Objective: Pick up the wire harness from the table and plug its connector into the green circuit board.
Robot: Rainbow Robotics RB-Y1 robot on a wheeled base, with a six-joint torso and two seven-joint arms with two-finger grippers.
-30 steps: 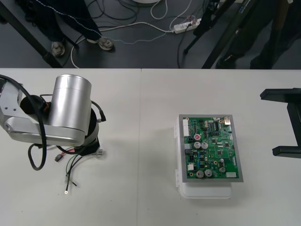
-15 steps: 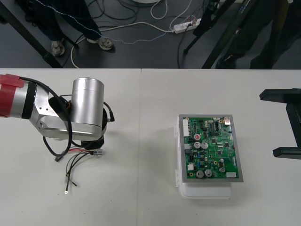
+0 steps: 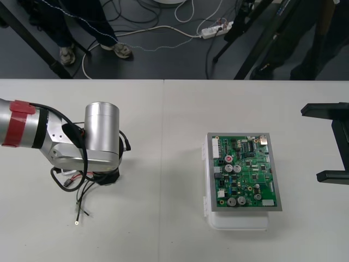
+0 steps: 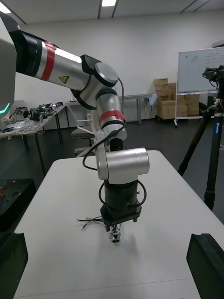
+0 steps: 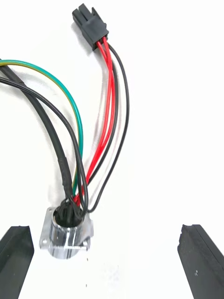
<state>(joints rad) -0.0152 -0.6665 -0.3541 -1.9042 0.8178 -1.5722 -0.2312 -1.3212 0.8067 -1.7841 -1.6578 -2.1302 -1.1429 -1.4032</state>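
Hovering over the harness point(image 5: 100, 140), left claw point(image 5: 107, 228) gapes wide; right claw point(image 3: 312, 142) sits wide by the table point(image 3: 163, 136) edge

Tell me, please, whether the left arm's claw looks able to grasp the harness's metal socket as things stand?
Probably yes: the left claw hangs open over the harness, and the metal socket lies on the table between its fingers, nearer one of them, with nothing covering it.

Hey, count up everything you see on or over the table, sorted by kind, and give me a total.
Circuit board: 1
White base: 1
Wire harness: 1
Grippers: 2, the left gripper and the right gripper
Total: 5
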